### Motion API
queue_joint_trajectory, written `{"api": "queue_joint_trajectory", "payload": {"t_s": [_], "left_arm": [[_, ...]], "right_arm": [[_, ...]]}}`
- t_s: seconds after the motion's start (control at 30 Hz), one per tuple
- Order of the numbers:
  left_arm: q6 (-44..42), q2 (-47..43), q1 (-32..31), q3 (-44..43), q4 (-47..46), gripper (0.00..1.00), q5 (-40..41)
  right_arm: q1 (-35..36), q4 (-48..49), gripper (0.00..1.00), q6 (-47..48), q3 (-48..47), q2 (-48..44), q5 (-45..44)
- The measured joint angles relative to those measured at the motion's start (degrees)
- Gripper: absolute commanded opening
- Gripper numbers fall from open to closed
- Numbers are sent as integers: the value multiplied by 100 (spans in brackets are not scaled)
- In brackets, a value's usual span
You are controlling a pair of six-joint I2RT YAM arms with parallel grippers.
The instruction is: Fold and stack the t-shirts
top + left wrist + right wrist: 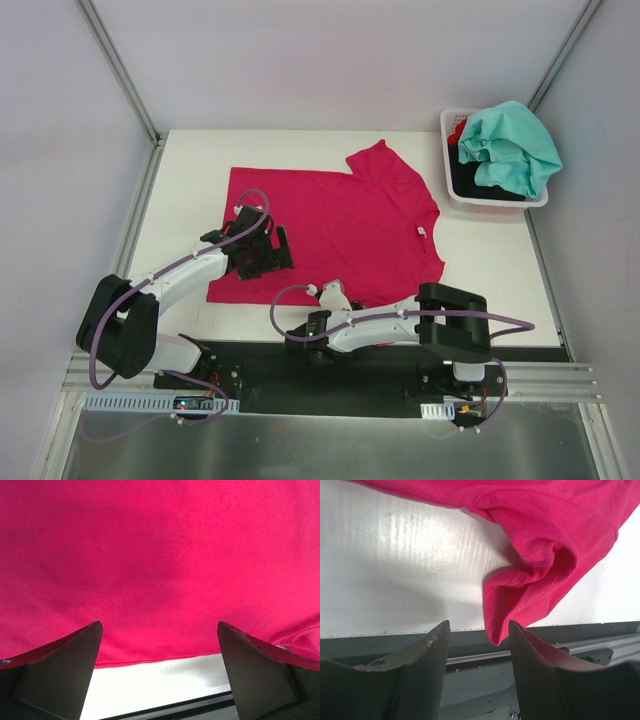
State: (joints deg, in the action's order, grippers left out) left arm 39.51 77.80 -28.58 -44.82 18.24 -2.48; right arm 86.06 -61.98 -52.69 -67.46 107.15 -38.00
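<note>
our left gripper (160, 625) splayed wide over the pink t-shirt (160, 555) hem, right gripper (479, 624) parted around its sleeve (540, 565) at the table (395, 560) edge

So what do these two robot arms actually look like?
Both the left arm and right arm have white links between chunky black joints. A thin purple cable loops along each. The left gripper and right gripper each end in two dark, wedge-shaped fingers.
</note>
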Motion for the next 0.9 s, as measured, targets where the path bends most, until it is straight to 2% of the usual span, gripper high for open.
{"api": "queue_joint_trajectory", "payload": {"t_s": [0.33, 0.9], "left_arm": [[2, 68, -26, -4, -2, 99, 2], [4, 68, -68, -7, -2, 99, 2]], "right_arm": [[-26, -608, 53, -92, 0, 575, -260], [328, -791, 50, -415, 223, 579, 26]]}}
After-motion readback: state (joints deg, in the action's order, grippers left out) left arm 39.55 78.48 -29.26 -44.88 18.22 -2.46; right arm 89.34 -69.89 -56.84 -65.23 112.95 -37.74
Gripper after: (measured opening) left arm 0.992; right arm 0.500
